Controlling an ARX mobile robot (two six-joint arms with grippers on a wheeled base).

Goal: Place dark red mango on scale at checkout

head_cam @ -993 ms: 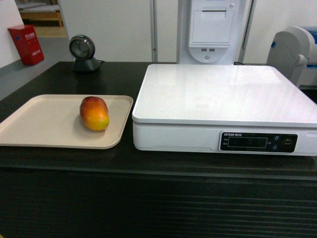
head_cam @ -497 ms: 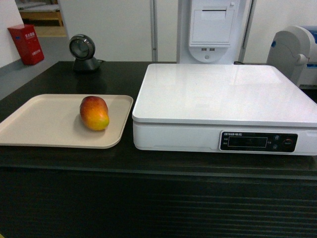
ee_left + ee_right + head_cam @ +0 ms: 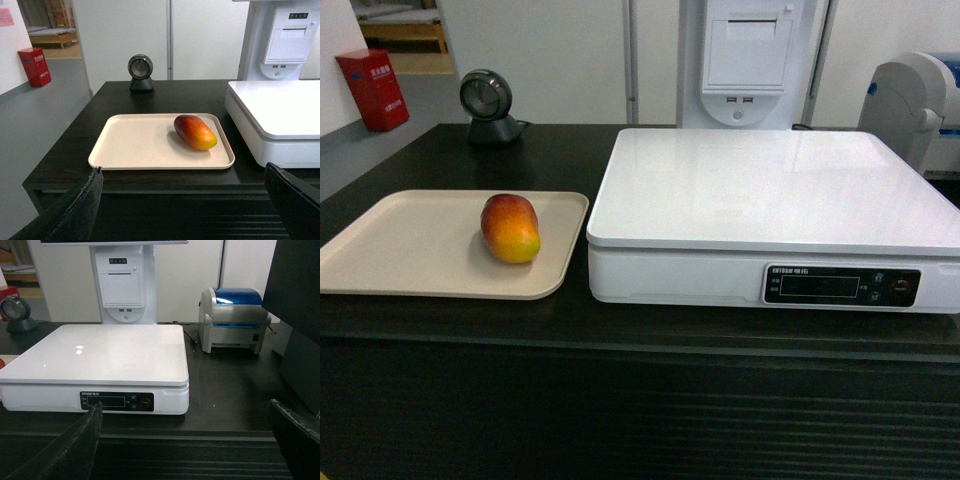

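At far left, a beige tray (image 3: 410, 250) lies flat on the black table (image 3: 450, 150), with a round dark scanner (image 3: 488, 108) standing behind it near the table's rear edge. The mango (image 3: 510, 228) lies on its side on the right part of the tray, its red end toward the rear and its yellow-orange end toward the front, apart from the tray's rim. Just beside the tray's right edge stands the white scale (image 3: 770, 190); its glossy top is bare and its dark display strip (image 3: 842, 287) faces forward. Right of the scale, a grey and blue printer (image 3: 232, 320) sits on the table. The left end effector (image 3: 185, 200) hangs in front of the table, facing the tray, fingers spread wide and holding nothing. The right end effector (image 3: 185, 440) faces the scale's front, likewise spread wide and holding nothing.
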